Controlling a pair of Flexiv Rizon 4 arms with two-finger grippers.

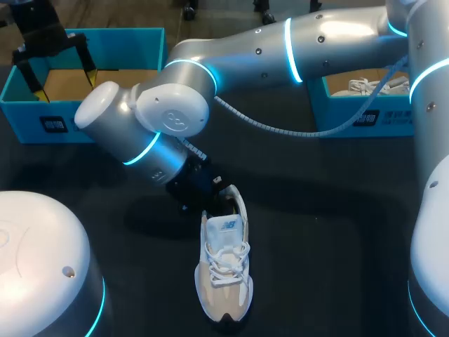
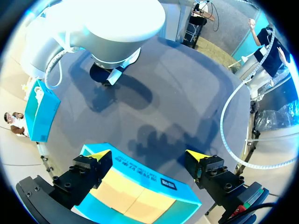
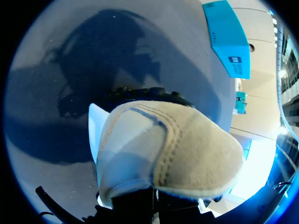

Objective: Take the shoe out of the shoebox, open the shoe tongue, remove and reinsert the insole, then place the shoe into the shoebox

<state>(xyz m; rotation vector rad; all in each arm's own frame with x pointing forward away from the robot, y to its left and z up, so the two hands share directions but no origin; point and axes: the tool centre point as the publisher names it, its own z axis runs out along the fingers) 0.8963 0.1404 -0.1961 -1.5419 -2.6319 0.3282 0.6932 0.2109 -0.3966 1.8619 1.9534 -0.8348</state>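
A white and beige shoe [image 1: 224, 263] lies on the dark table, toe toward the front edge, laces up. My right arm comes in from the right, past the middle, and its gripper [image 1: 216, 195] is at the shoe's heel. In the right wrist view the beige heel [image 3: 168, 154] fills the space just ahead of the gripper, and the fingers are mostly hidden under it, pinched on the heel's edge. The open blue shoebox [image 1: 105, 38] stands at the back left. My left gripper [image 1: 59, 74] hangs above this shoebox [image 2: 140, 191], and stands open [image 2: 149, 158] with nothing between its yellow tips.
A second blue box [image 1: 365, 116] at the back right holds another white shoe [image 1: 372, 86]. My right arm's thick elbow [image 1: 161, 112] hangs over the table's middle, between the two boxes. Bare table lies to the right of the shoe.
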